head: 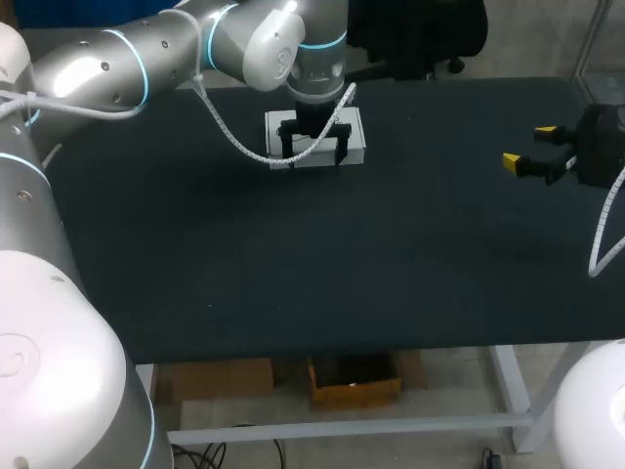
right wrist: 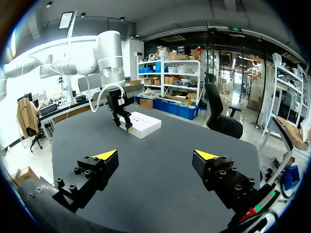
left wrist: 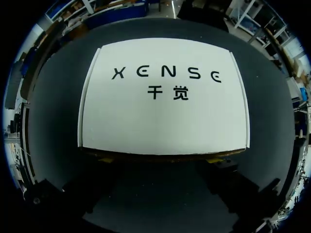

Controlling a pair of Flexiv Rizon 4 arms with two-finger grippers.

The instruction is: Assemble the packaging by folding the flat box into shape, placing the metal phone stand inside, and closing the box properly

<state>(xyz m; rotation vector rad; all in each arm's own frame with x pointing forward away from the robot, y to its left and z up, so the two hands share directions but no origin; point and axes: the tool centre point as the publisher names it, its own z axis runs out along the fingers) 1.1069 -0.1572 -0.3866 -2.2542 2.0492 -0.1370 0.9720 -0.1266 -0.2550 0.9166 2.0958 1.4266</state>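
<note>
Left gripper point(head: 314, 156) spread wide, pointing down over white box point(head: 353, 130), right gripper point(head: 529, 147) open, level.

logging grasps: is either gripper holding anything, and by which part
Nothing is held. The left gripper stands open with its tips at the near edge of the white box, not clamping it; the right gripper is open and empty.

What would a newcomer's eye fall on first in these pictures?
First comes the white box, bright against the dark table at its far middle. The left arm stands over it, with its jaws apart at the box's near edge. Next come the right arm's yellow tips: its jaws are open above the table's right side, well apart from the box and holding nothing.
</note>
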